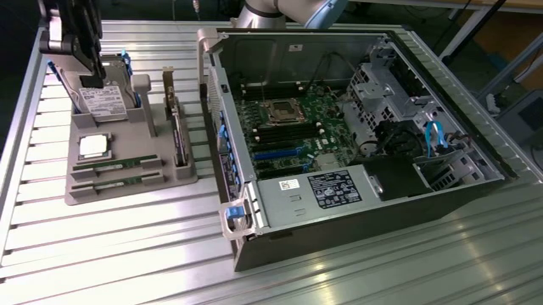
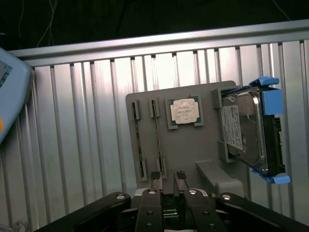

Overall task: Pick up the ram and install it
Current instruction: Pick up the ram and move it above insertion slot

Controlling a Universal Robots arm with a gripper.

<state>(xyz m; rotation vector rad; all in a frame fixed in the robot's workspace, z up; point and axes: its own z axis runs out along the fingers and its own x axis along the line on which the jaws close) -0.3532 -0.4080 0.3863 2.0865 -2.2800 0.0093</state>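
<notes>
Gripper [image 2: 168, 177] jaws stand apart, holding nothing, above the tray [image 2: 203, 145]. Ram [image 2: 158, 139] lies in its slot, just beside a second stick [image 2: 139, 140]. Risk: thin stick, narrow slot; misaligned fingers could catch the neighbour or the slot wall.

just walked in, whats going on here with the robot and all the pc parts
A robot arm's gripper hangs open over a gray parts tray that sits beside an open computer case. It holds nothing. Both ram sticks lie in their slots on the tray, next to a processor chip and a hard drive, so no ram has been picked up yet.
</notes>
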